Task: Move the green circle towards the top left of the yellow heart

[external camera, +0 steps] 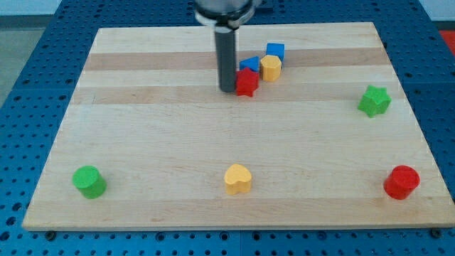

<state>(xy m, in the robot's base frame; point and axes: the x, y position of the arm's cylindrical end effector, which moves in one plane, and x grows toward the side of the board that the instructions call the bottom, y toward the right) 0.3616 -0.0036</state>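
You see a green circle (89,181), yellow heart (238,178), red cylinder (402,182), green star (374,100), red star (247,83), yellow hexagon (271,67), two blue blocks (275,50), dark rod (227,60), and pale striped wooden board (156,121) on blue pegboard (28,107).

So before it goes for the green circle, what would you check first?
1. Green circle in plain sight, view's bottom left: ok.
2. Yellow heart visible, bottom centre: ok.
3. Board open between circle and heart: ok.
4. My tip near the circle: not ok, it sits at the view's top beside the red star.
5. Tip free of the top cluster: cannot tell whether it touches the red star.
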